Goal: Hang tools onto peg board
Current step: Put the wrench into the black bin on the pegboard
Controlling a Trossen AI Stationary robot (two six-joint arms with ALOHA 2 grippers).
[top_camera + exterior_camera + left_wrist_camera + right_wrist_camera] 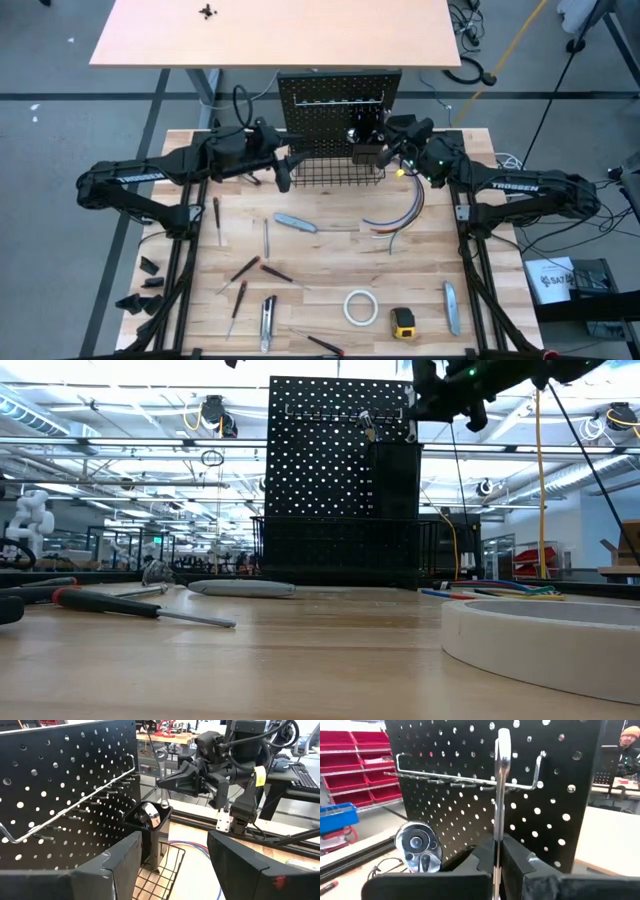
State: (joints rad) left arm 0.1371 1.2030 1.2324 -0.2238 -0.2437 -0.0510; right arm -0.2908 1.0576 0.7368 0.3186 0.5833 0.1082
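Right hand clamped on silver wrench, held upright at the bin's rim, in front of peg board. Ratchet in bin just beside. Left hand fingers apart, empty, facing the board.

High view: down at a slant on the whole worktop. Low view: at worktop level, facing the peg board at the far edge. Both wrist views: close to that board, from opposite sides.
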